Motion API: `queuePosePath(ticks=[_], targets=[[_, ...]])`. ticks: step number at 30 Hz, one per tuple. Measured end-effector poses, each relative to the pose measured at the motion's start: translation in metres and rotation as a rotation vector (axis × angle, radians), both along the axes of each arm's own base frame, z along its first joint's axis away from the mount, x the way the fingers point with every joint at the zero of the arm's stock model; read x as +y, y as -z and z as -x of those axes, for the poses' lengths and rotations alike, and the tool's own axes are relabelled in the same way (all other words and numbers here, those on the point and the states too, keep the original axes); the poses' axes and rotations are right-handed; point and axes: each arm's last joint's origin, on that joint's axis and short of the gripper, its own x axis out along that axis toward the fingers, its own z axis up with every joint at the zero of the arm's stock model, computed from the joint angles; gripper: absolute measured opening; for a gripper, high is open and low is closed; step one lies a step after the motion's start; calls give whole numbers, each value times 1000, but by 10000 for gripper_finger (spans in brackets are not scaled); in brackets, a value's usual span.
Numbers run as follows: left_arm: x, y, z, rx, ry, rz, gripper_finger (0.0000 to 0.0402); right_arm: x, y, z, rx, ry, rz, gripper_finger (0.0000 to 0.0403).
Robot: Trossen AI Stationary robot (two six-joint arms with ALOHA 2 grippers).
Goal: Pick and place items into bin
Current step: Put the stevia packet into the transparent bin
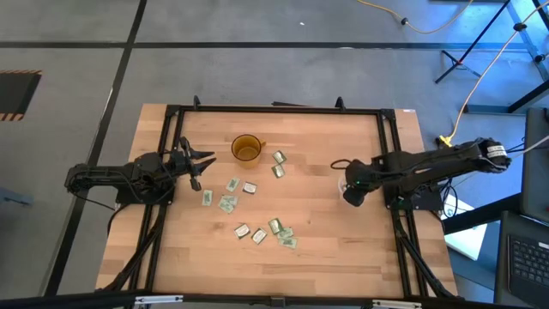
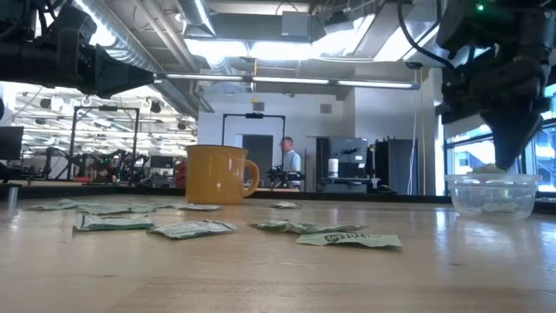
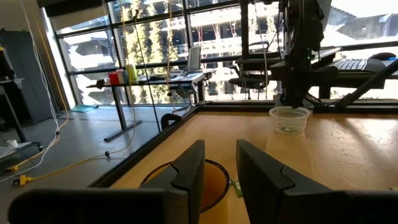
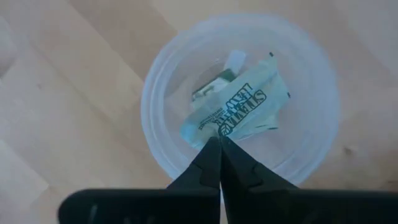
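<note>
Jaws of the right gripper point(image 4: 219, 144) are pinched on a packet point(image 4: 239, 111) over the bin point(image 4: 158, 81), while the left gripper point(image 1: 206, 163) is held parted near the amber cup point(image 1: 246, 149).

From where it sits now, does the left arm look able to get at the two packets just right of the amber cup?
Probably yes, but not directly: the cup stands between the left hand and those packets, so it would need to go over or around it.
</note>
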Motion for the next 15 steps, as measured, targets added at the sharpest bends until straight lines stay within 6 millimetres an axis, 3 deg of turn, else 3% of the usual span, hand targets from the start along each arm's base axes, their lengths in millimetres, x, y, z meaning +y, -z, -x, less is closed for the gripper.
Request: queuePosePath(ticks=[7,15], targets=[[0,0,0,0,0,0,86,1,12,4,11,-10,-8,0],[0,0,0,0,-1,0,86,2,3,-2,-31,-22,-9,11]])
